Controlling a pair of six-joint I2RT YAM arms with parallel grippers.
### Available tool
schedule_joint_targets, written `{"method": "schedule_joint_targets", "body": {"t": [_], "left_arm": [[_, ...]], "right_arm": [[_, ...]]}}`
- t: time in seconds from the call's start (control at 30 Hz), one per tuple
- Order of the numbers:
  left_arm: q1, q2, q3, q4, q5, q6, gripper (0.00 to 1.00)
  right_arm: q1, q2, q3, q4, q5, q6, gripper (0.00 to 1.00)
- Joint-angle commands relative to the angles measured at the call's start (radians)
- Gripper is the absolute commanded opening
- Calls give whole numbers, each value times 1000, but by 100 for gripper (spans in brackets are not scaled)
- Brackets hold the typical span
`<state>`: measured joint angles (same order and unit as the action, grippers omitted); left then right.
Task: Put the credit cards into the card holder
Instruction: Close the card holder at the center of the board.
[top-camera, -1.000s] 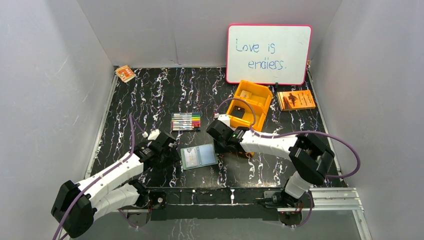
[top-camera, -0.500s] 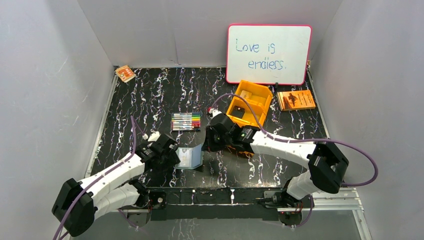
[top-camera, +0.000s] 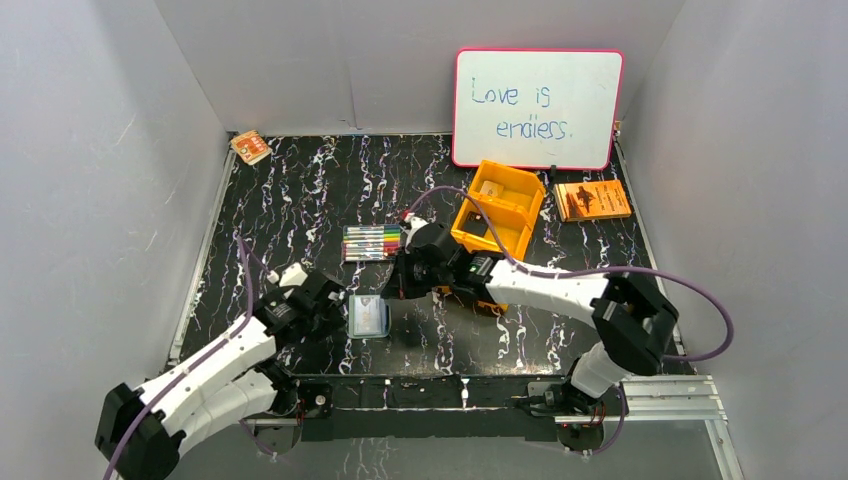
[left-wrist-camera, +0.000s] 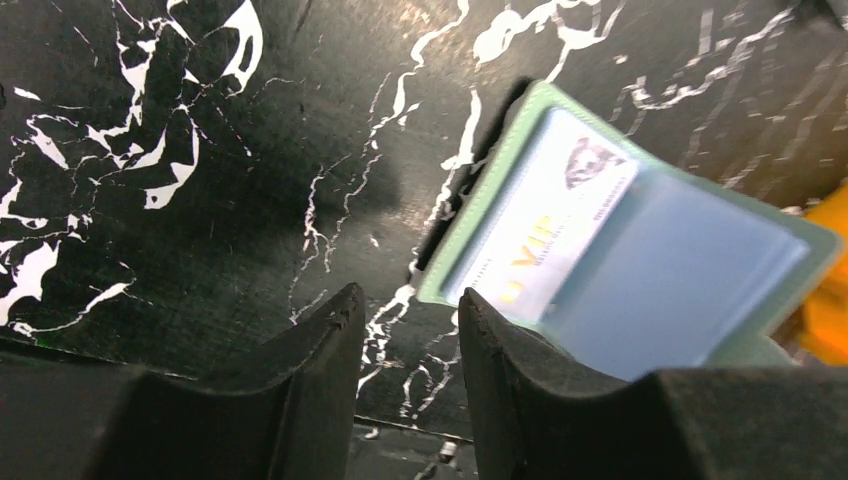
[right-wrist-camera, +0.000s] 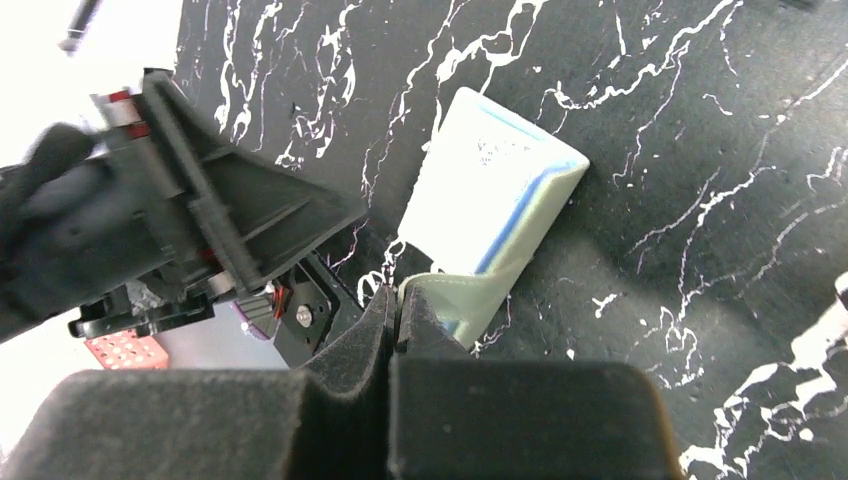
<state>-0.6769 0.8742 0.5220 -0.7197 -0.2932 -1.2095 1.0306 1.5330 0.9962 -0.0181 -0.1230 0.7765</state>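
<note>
The card holder (top-camera: 368, 316) lies on the black marbled desk (top-camera: 300, 190), left of the orange bin (top-camera: 521, 212) and nearer the arms' bases than it. It is half folded: one leaf lies flat and the other cover is lifted off it. From above, its long axis runs roughly from the near edge toward the back wall, and the left wrist view shows the open pockets facing the left arm.

In that view a pale credit card (left-wrist-camera: 545, 235) sits in a clear pocket, its long axis in line with the holder's. It carries yellow letters reading "VIP" and a small dark emblem near its far end; the finer print is too blurred to read.

The right fingers (right-wrist-camera: 350, 350) are pressed together on the lifted grey-green cover. The left fingers (left-wrist-camera: 310, 380) stand a narrow gap apart with nothing between them, and one tip is just beside the holder's near corner.

Behind the bin stands a whiteboard (top-camera: 537, 108) with "Love is endless." handwritten in blue. A set of markers (top-camera: 371, 241) lies left of the bin.
</note>
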Motion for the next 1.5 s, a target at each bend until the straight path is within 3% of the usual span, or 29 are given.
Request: {"method": "schedule_joint_targets", "body": {"t": [0.0, 0.37, 0.77, 0.8, 0.9, 1.03, 1.17, 1.47], "left_arm": [[4, -91, 60, -98, -74, -66, 37], [5, -221, 95, -161, -79, -89, 36], [4, -328, 108, -157, -71, -87, 36], [5, -331, 110, -163, -73, -87, 36], [5, -341, 113, -182, -83, -93, 36], [5, -357, 114, -177, -89, -96, 37], [5, -363, 116, -151, -91, -93, 37], [5, -332, 109, -134, -114, -81, 39]], "right_arm": [[2, 74, 70, 97, -25, 30, 0], [30, 271, 175, 156, -82, 70, 0], [58, 491, 395, 144, -158, 19, 0], [61, 503, 418, 134, -169, 3, 8], [65, 505, 456, 94, -172, -32, 43], [65, 442, 450, 52, -139, -50, 72], [65, 373, 451, -32, -99, -66, 78], [63, 129, 352, -197, 83, -116, 75]]}}
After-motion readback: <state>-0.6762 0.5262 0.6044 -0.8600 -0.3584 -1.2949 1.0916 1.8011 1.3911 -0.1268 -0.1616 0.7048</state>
